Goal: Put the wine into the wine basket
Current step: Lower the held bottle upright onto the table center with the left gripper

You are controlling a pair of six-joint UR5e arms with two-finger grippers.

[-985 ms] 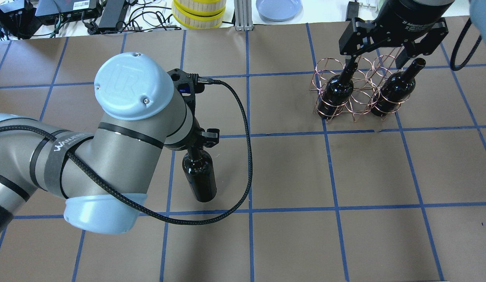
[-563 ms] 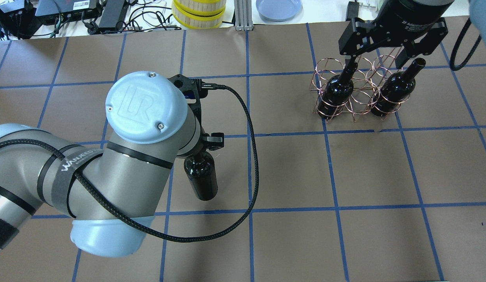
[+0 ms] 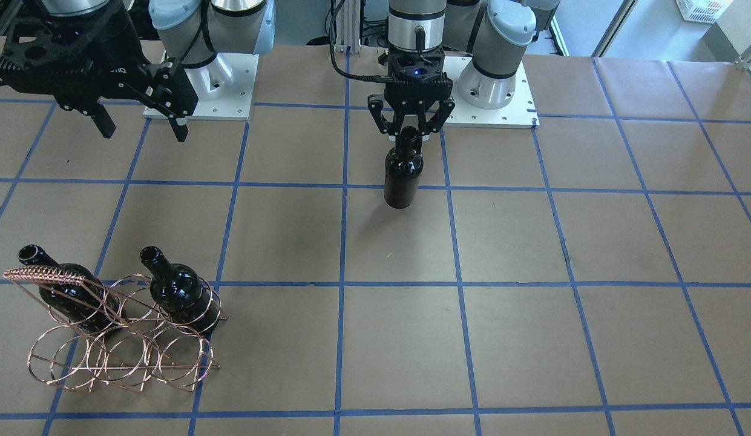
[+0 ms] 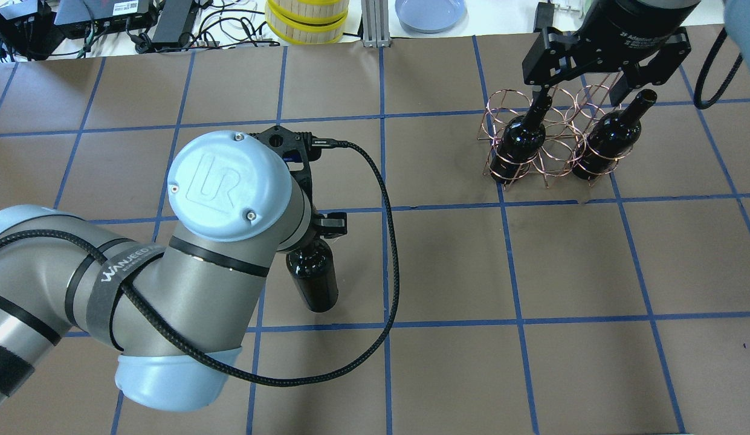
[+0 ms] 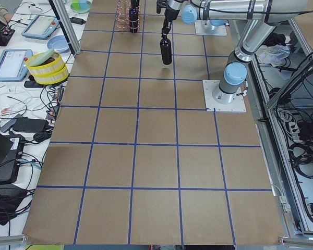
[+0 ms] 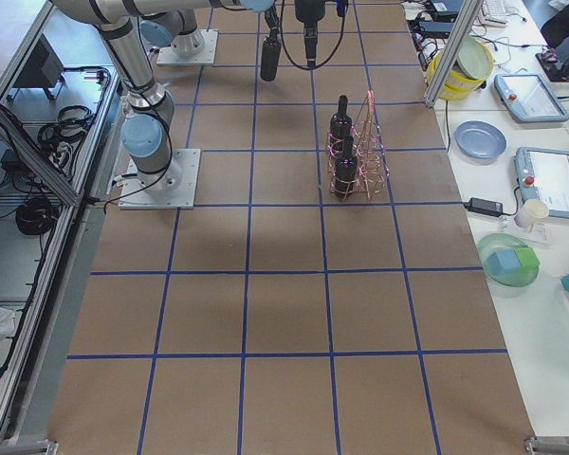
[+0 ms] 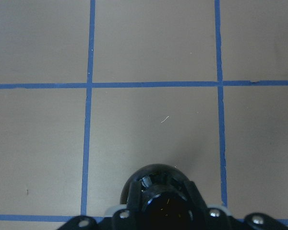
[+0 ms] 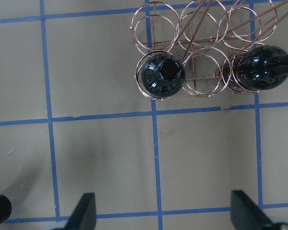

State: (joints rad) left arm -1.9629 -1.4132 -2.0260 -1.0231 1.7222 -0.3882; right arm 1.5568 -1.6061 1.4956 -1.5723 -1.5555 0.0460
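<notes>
Front-facing view: left gripper (image 3: 411,126), fingers (image 3: 389,121) clamped on the neck of the wine (image 3: 403,175). The body hangs straight below them, well apart from the wine basket (image 3: 45,275). Cannot tell whether the base clears the table (image 3: 532,242).

Overhead view: the left arm's wrist (image 4: 229,187) hides that grip and the neck; only the bottle body shows.

Left wrist view: bottle top only, cut off by the bottom edge.

Right gripper (image 8: 165,213): spread wide, holding nothing. The basket sits just ahead of its fingertips, with 2 bottles (image 8: 161,76) in the near row's outer hoops.

Versus 1.0 s ago, overhead: the wrist has shifted slightly down the image and covers more of the bottle. Right gripper and basket are unchanged.
</notes>
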